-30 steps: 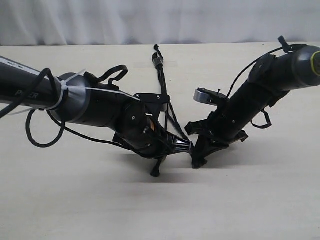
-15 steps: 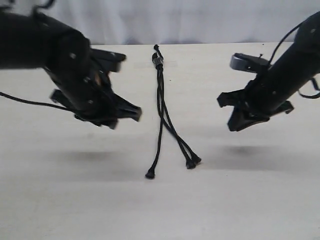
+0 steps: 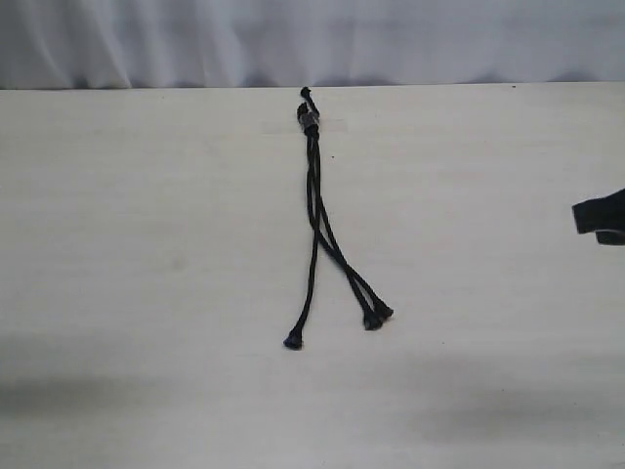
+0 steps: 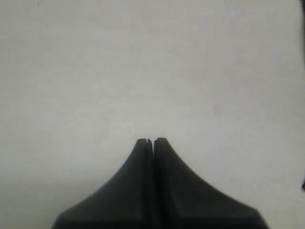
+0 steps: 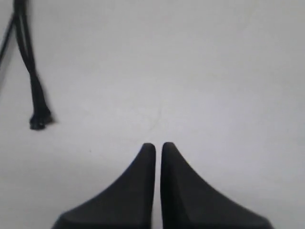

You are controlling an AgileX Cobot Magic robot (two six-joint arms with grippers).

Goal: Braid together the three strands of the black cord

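Claws first: your left claw (image 4: pixel 152 141) is pinched together on nothing, and your right claw (image 5: pixel 155 145) is nearly the same, just a slit showing. Black cord (image 3: pixel 312 166) lies mid-frame in the exterior view, knot (image 3: pixel 310 119) up top, three strands (image 3: pixel 316 231) barely crossed. Risk: two tips (image 3: pixel 377 315) lie touching, so you could pinch both. Left claw isn't in that view, and the right's cut off at its edge.

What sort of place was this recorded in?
Likely a lab test bench: a bare pale tabletop against a white curtain backdrop, with only the black cord laid out on it.
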